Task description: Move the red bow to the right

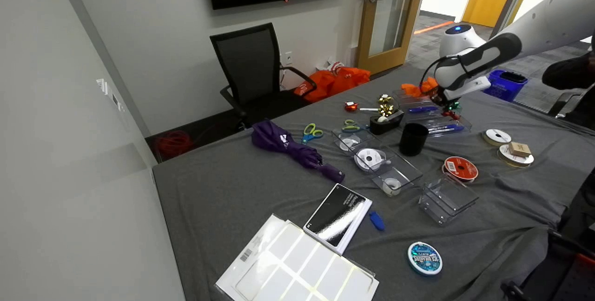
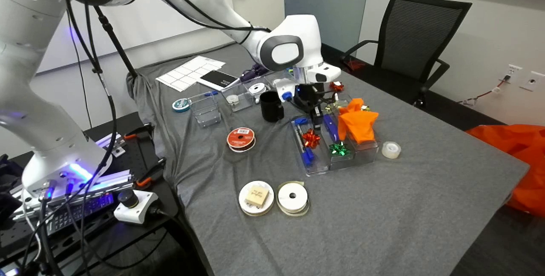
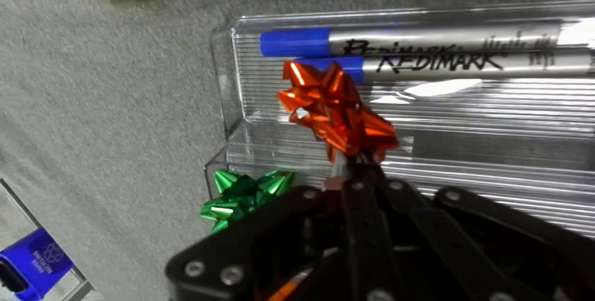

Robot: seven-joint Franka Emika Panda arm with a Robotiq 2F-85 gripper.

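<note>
- Red bow (image 3: 337, 110): at the very tips of the pincer (image 3: 357, 164), jutting out past them; bunched and roundish, with no strong long axis to line up.
- Pincer drawn together, seemingly nipping the bow by its near edge.
- Bow and tips are over the clear tray (image 3: 260, 99), overlapping a cap of the blue-capped markers (image 3: 418, 43) in the wrist view; I cannot tell whether the loops touch anything below.
- Green bow (image 3: 234, 203) sits just beside, at the compartment's end.
- Likely next: lift clear of the dividers, then go sideways; whose "right" is unclear.
</note>
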